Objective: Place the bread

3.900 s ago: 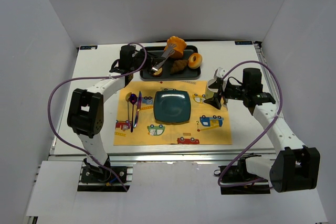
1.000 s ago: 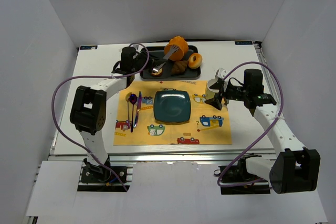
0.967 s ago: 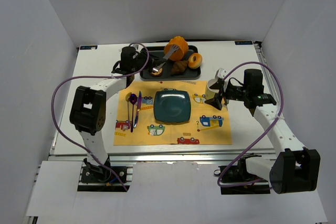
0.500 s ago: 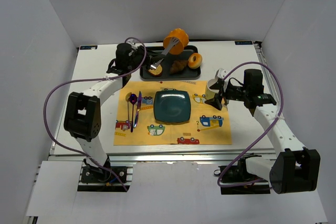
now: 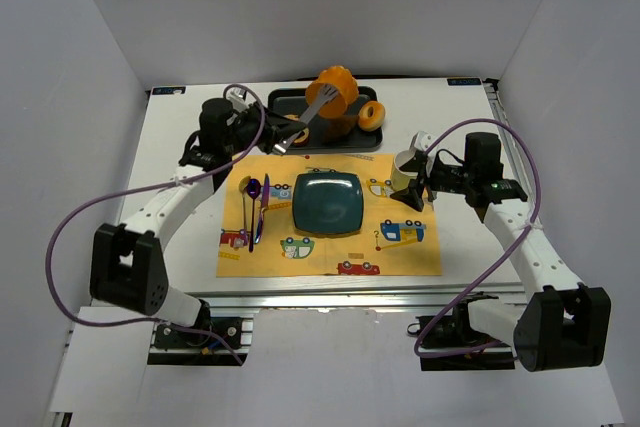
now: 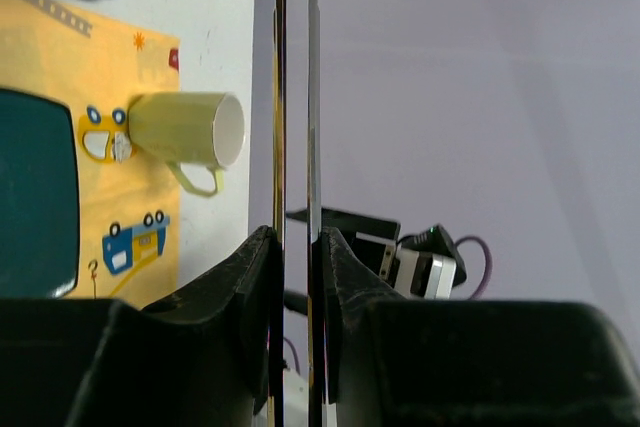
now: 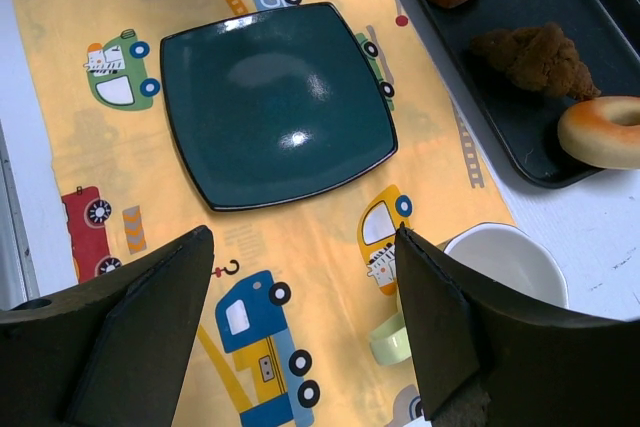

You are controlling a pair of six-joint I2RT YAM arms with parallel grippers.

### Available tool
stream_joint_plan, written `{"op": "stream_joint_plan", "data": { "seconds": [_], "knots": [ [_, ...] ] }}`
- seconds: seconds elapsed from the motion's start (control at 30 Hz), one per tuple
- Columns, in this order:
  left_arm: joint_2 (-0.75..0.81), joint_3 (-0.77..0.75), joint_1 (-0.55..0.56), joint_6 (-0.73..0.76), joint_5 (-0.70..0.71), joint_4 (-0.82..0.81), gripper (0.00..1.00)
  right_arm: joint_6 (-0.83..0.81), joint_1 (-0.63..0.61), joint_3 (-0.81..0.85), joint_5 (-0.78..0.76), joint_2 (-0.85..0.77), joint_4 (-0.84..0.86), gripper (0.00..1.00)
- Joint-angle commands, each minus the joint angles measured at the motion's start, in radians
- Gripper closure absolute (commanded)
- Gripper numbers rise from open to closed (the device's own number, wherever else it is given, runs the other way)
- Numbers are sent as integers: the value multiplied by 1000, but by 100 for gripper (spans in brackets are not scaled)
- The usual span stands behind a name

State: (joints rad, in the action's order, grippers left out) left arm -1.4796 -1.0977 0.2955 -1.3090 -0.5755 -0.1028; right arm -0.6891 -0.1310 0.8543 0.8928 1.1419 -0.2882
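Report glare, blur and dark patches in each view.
Right wrist view: white glare spots on the plate, right pincer dark and soft-edged up close. Left wrist view: left pincer almost black, the tongs catch bright streaks. Top external view: even light, faint shadows, bread clearly lit.

No legible text (placemat (image 5: 320, 252) shows only cartoon vehicles).
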Motion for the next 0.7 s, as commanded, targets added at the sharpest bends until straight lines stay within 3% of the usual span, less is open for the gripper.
{"op": "stream_joint_plan", "data": {
  "seconds": [0.0,0.43,0.67],
  "knots": [
    [136,41,-7,42,-44,31,100,-15,5,26,17,-24,-5,22],
    [465,265,1,79,-99,324,100,-33,7,32,1,-36,-22,22],
    [558,360,10,79,-107,402,100,-36,7,42,3,-25,-23,22]
  ]
}}
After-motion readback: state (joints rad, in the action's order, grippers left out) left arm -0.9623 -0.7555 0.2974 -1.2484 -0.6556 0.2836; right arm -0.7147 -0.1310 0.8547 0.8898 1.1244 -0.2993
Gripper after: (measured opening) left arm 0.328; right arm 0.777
